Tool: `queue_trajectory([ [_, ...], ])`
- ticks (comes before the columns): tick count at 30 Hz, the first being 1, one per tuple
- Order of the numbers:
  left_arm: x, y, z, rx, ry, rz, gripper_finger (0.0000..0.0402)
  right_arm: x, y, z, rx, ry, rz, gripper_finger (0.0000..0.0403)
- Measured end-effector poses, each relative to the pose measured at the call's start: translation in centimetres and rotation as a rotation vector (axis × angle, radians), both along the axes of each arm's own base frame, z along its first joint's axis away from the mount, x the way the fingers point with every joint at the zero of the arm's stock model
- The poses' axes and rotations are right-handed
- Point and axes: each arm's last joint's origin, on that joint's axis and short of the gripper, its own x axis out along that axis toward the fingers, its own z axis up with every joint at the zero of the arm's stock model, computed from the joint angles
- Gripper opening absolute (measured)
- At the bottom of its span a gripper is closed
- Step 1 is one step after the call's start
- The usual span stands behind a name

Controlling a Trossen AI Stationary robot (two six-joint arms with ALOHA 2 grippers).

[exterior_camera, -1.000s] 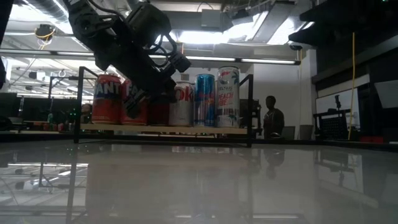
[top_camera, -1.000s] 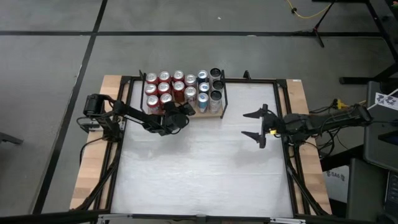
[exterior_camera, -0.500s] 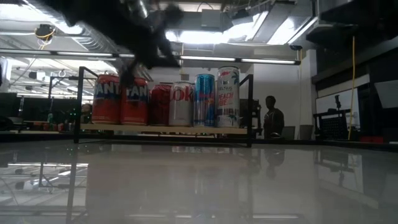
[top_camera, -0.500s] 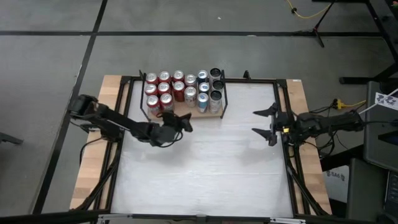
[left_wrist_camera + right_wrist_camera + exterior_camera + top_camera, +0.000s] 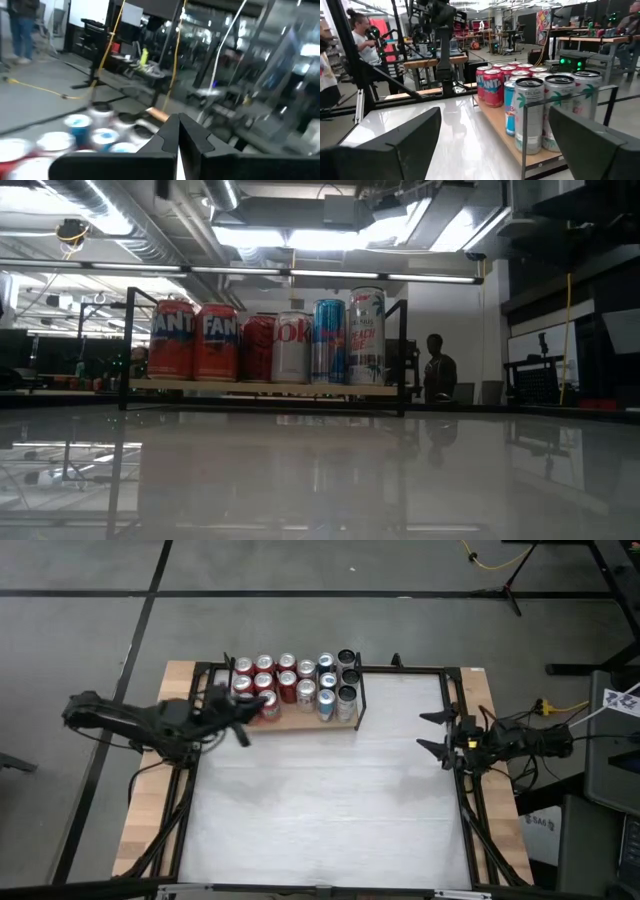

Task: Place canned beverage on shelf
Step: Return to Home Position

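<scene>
Several cans (image 5: 295, 680) stand upright in rows on the shelf (image 5: 300, 723), a wooden board with black rails at the table's far edge. They also show in the low view, cans (image 5: 270, 345) on the shelf (image 5: 260, 387). My left gripper (image 5: 243, 718) is shut and holds nothing. It hovers level by the shelf's left end, above the can tops (image 5: 75, 135). My right gripper (image 5: 432, 732) stands open at the table's right edge and faces the cans (image 5: 530, 100) from a distance. Only my right gripper shows in the low view.
The white tabletop (image 5: 320, 800) lies between the arms, framed by black rails (image 5: 462, 770) and wooden side boards (image 5: 150, 800). A person (image 5: 437, 370) stands in the room behind the shelf. Other people (image 5: 362, 40) show beyond the table in the right wrist view.
My left gripper, shut throughout, has pulled back from the cans at the shelf's near edge toward the table's left edge. It has risen, rolled and tipped level, and has left the low view. My right gripper, still open, has drawn back toward the right edge. The cans stayed put.
</scene>
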Motion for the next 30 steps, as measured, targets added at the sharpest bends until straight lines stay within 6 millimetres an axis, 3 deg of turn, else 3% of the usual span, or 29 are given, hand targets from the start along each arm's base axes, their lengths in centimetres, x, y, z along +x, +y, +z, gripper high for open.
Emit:
queue_trajectory([
  [5, -4.8, 0.8, -0.4, 0.064, 0.146, -0.002, 0.0, -0.2, -0.1, -0.4, 0.001, 0.03, -0.026, 0.0358],
  [10, -7.3, 1.2, -4.3, 0.11, 0.19, -0.052, 0.0, 0.1, -0.1, -0.9, 0.005, 0.025, -0.036, 0.0358],
  [14, -8.8, 1.4, -7.7, 0.109, 0.115, -0.086, 0.0, 0.6, 0.0, -1.7, 0.014, 0.001, -0.035, 0.0358],
  [23, -9.8, 1.4, -13.4, 0.261, -0.075, -0.135, 0.0, 2.0, 0.5, -4.7, 0.008, -0.104, 0.006, 0.0358],
  [30, -9.2, 1.7, -15.7, 0.276, -0.008, -0.134, 0.0, 2.2, 0.6, -5.5, 0.043, -0.115, 0.03, 0.0358],
])
